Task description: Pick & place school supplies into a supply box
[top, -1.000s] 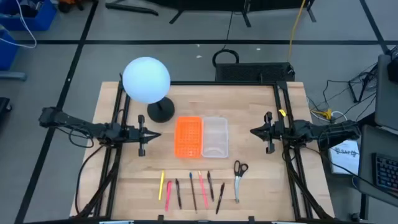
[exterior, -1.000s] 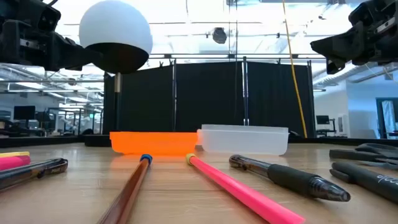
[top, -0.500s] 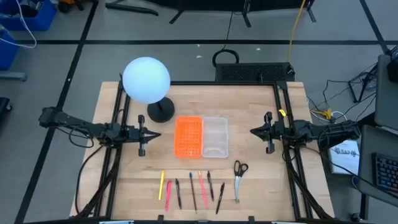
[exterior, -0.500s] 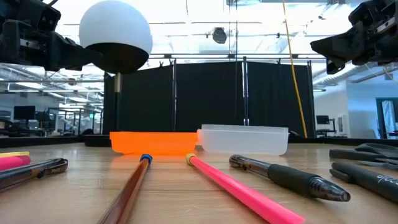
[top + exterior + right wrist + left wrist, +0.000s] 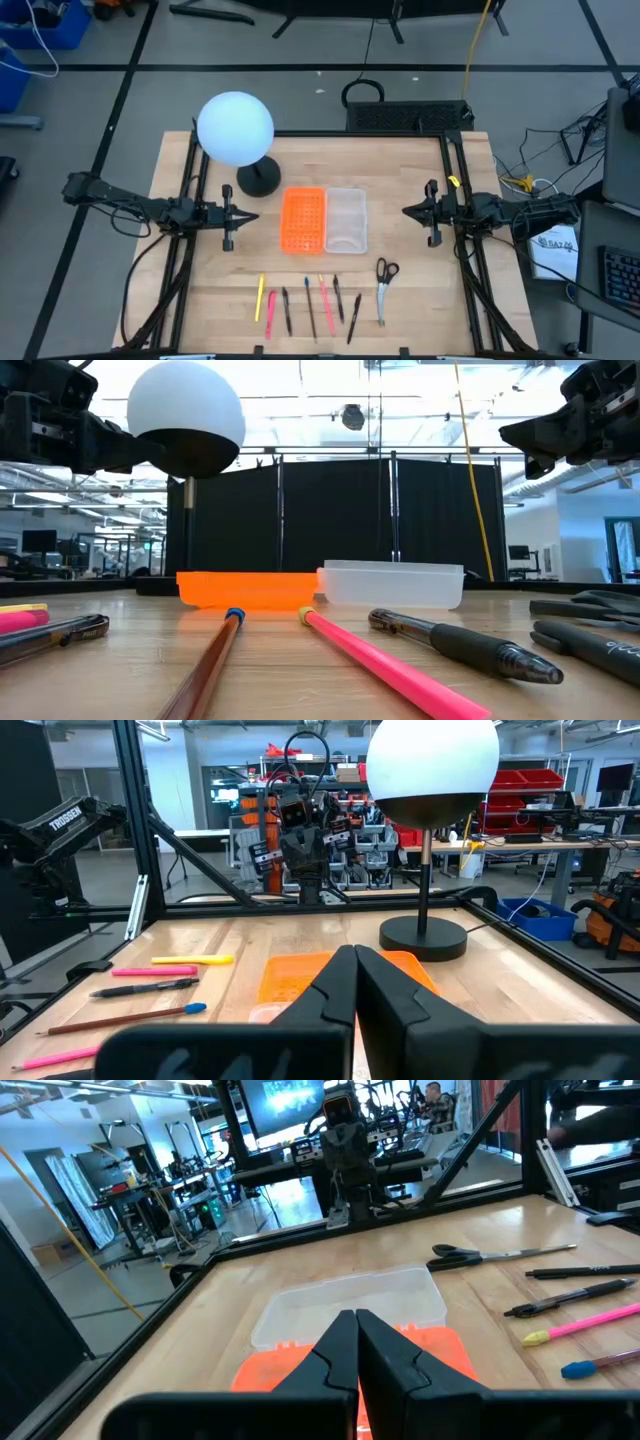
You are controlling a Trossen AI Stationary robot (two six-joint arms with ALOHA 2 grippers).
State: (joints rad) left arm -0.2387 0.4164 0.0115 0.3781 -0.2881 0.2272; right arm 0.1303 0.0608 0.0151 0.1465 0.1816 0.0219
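Observation:
Several pens and pencils (image 5: 308,303), yellow, pink, red and dark, lie flat in a row near the table's near edge, with the black-handled scissors (image 5: 385,285) to their right. The clear supply box (image 5: 346,219) rests at the table's middle, joined to an orange perforated panel (image 5: 304,219) on its left. My left gripper (image 5: 253,215) hovers shut left of the panel, pointing right. My right gripper (image 5: 406,210) hovers shut right of the box, pointing left. Both are above the table and touch nothing.
A lamp with a white globe (image 5: 235,128) stands on its dark round base (image 5: 259,178) behind the orange panel. Black frame rails (image 5: 190,200) run along the table's left and right sides. Bare wood lies between the box and the row of pens.

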